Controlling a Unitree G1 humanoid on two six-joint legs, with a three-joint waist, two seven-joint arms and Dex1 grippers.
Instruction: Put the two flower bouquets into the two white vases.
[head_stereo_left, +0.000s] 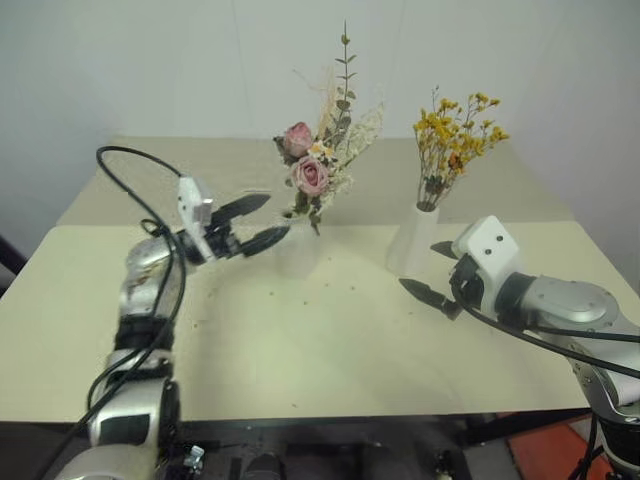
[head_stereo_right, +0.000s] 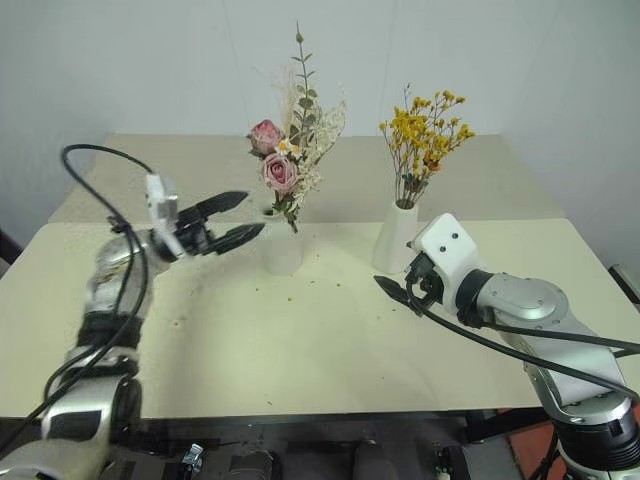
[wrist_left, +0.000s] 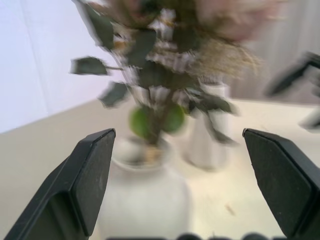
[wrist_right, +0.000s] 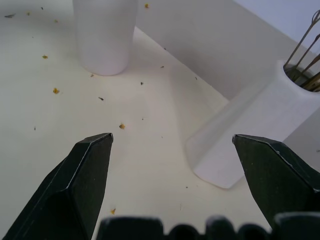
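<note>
A cream table holds two white vases. The squat vase stands near the middle, holding the bouquet of pink roses, green leaves and pale sprigs upright. The left gripper hovers just to its left at neck height, fingers spread wide and holding nothing, pointing toward the vase with a small gap between. To the right, the taller slanted vase holds the yellow-orange bouquet. The right gripper, also wide open and empty, hovers well above the table, in front of that vase and to its right.
</note>
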